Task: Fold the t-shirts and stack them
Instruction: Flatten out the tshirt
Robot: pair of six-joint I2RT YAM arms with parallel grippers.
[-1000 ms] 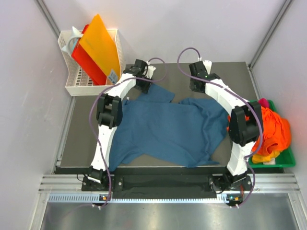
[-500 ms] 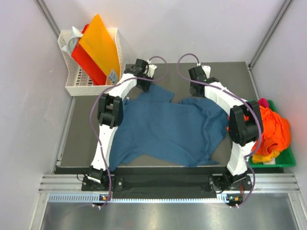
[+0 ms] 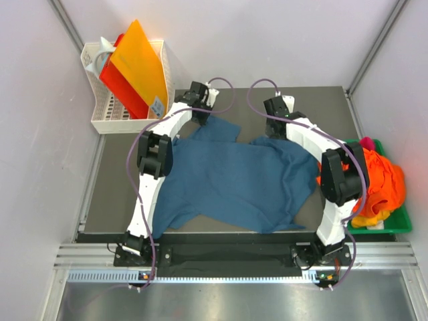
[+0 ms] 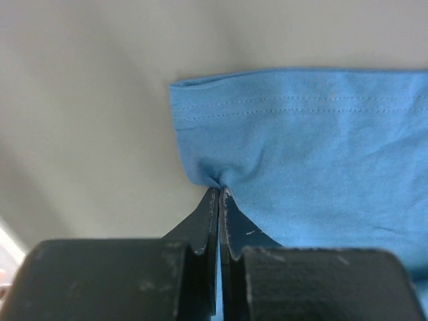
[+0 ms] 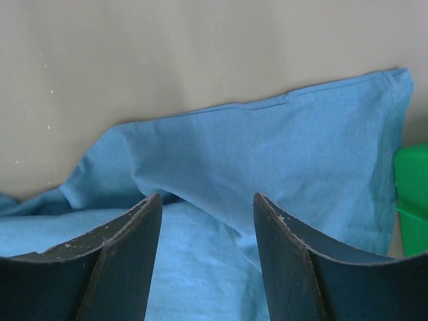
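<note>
The dark teal-blue t-shirt [image 3: 234,180] lies spread and wrinkled on the grey table. My left gripper [image 3: 201,120] is at its far left sleeve, shut on the cloth near the hemmed corner [image 4: 219,190]. My right gripper [image 3: 280,131] is open over the far right sleeve; in the right wrist view its gap [image 5: 207,200] has folded blue cloth [image 5: 281,154] under it, and nothing is held. An orange shirt [image 3: 382,179], a magenta one [image 3: 367,142] and a yellow one [image 3: 364,219] are heaped in the green tray.
The green tray [image 3: 401,226] stands at the table's right edge, and its corner shows in the right wrist view [image 5: 412,180]. A white basket [image 3: 100,115] holding orange and red flat pieces stands at the back left. Grey walls close in both sides.
My right gripper has moved a little nearer, down over the far right sleeve. My left gripper has just shut on the left sleeve, which has barely shifted.
</note>
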